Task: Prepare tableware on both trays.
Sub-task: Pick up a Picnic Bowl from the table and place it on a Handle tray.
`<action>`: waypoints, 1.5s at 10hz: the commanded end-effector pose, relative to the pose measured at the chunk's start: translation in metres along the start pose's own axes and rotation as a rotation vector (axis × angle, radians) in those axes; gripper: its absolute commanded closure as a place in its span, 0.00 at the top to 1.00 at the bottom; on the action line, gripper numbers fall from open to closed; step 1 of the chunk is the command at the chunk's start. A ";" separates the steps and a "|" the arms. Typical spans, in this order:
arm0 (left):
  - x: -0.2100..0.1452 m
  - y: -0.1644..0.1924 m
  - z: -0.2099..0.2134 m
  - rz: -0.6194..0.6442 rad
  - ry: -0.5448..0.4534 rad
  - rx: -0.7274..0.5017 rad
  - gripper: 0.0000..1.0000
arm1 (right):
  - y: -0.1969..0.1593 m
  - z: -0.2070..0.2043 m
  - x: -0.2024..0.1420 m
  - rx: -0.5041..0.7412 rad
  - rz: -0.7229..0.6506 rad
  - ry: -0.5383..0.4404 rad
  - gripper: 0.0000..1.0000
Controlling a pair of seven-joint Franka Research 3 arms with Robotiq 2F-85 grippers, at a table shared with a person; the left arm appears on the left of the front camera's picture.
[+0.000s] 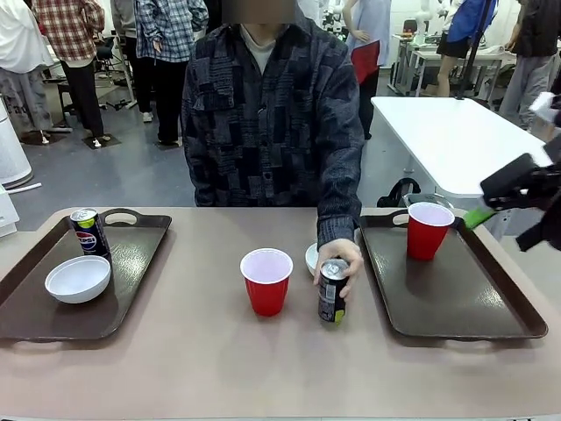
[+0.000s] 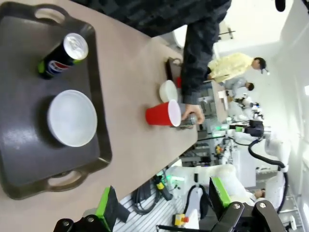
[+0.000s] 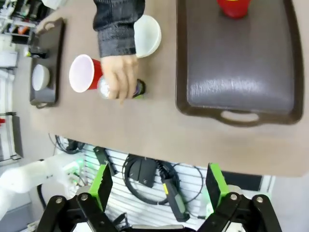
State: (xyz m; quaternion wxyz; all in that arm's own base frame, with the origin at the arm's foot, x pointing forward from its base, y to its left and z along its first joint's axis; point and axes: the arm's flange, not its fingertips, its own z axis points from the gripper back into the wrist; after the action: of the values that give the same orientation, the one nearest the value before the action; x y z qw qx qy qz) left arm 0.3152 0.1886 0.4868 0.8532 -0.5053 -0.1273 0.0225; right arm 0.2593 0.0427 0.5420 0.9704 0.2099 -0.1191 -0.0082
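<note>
Left tool and right tool: jaws wide apart, both empty; dark can stands upright on the table near the right tray, held by the person's hand; probably light, thin-walled, smooth; grip mid-body, squeezing gently, once the hand releases.

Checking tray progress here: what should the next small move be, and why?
Probably reach the open left hand toward the middle red cup: the left tray holds a Pepsi can and bowl but no cup, and the person's hand grips the dark can beside it.
</note>
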 end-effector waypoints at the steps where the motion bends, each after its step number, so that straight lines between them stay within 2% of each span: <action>1: 0.006 0.003 -0.005 -0.024 0.045 0.109 1.00 | -0.002 -0.034 0.012 -0.008 0.006 -0.020 1.00; 2: 0.000 0.000 0.000 0.000 0.000 0.000 1.00 | -0.001 -0.042 0.016 0.035 0.047 -0.027 1.00; 3: 0.000 0.000 0.000 0.000 0.000 0.000 1.00 | -0.007 -0.029 0.004 0.169 0.066 0.019 1.00; 4: 0.000 0.000 0.000 0.000 0.000 0.000 1.00 | 0.007 -0.023 0.021 -0.005 0.032 -0.012 1.00; 6: 0.000 0.000 0.000 0.000 0.000 0.000 1.00 | 0.007 -0.023 0.021 -0.005 0.032 -0.012 1.00; 7: 0.000 0.000 0.000 0.000 0.000 0.000 1.00 | 0.006 -0.023 0.023 0.037 0.050 0.001 1.00; 8: 0.000 0.000 0.000 0.000 0.000 0.000 1.00 | 0.012 -0.031 0.030 0.014 0.091 0.018 1.00; 12: 0.000 0.000 0.000 0.000 0.000 0.000 1.00 | 0.059 -0.107 0.072 -0.119 0.200 0.139 1.00; 15: 0.000 0.000 0.000 0.000 0.000 0.000 1.00 | 0.065 -0.166 0.092 -0.236 0.239 0.143 1.00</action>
State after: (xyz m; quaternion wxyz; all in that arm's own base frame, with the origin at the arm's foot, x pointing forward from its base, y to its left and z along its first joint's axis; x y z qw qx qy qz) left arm 0.3171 0.1896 0.4859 0.8584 -0.4976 -0.1225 0.0215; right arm 0.3720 0.1559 0.4457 0.9848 0.1028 -0.0660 0.1235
